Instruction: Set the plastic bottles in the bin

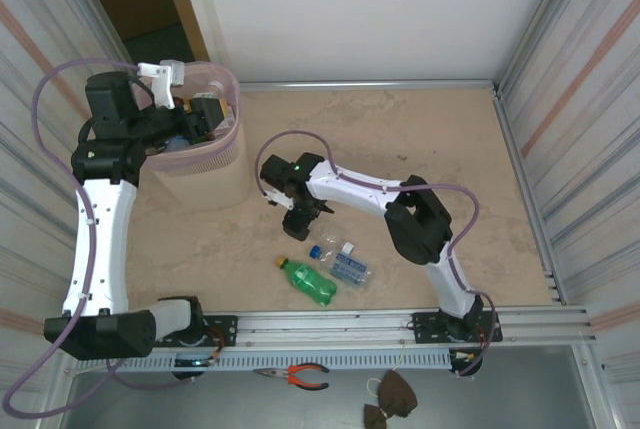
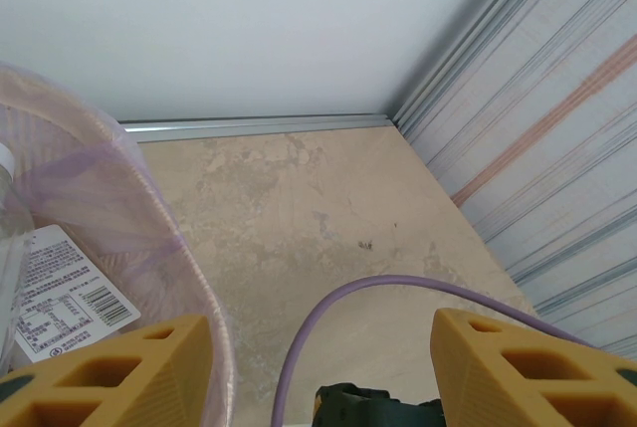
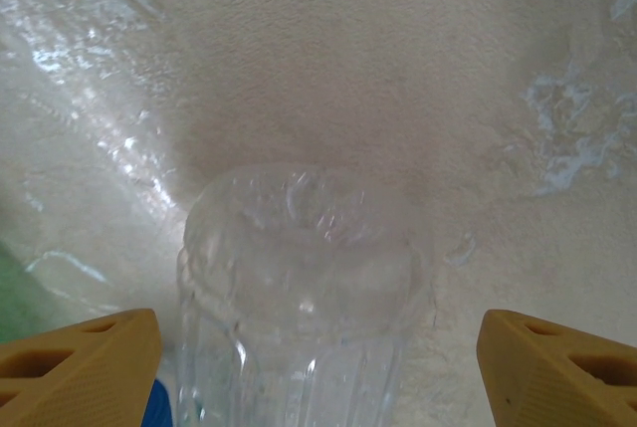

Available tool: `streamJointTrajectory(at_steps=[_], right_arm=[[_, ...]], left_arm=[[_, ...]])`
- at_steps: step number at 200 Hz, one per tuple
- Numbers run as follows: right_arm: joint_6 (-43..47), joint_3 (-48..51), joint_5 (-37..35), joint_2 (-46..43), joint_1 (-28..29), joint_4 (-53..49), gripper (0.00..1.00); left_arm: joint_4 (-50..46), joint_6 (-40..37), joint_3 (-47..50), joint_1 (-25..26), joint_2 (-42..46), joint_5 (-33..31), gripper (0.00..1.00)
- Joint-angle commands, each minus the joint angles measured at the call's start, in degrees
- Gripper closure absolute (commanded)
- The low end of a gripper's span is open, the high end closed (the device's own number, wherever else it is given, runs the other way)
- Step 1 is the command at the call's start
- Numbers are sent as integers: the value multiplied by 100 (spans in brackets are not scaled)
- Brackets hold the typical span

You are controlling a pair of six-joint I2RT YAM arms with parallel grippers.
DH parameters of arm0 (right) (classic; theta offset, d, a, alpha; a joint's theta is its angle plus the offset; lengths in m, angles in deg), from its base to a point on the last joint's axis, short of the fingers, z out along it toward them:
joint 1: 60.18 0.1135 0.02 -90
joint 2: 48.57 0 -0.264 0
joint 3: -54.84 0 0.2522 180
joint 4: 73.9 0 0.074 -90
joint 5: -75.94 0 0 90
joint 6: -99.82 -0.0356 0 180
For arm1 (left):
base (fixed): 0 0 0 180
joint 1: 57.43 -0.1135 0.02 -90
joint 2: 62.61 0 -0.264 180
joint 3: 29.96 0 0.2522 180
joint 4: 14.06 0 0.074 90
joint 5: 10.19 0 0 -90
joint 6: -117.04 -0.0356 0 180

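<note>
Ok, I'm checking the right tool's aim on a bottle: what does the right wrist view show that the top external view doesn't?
Right wrist: a close look at a clear bottle between the right tool's open fingers, which are not closed on it. Top external: the bin, the left tool above it, and pliers. Shared: the marbled table and a green bottle, just a sliver at the wrist view's left edge.
</note>
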Motion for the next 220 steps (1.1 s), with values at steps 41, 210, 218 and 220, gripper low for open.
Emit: streamJointTrajectory(at_steps=[41, 210, 218, 220], right_arm=[[126, -156, -12, 380, -89, -161, 23], [-206, 902, -41, -1727, -972, 991, 40], [-274, 951, 60, -1912, -1020, 1095, 40], [-294, 970, 92, -1960, -1036, 1124, 40]], left_arm=[[31, -98, -7, -17, 81, 159, 40], [897, 114, 397, 491, 176, 229, 42], [998, 88, 433, 563, 185, 271, 42], [1026, 76, 444, 579, 188, 273, 42]])
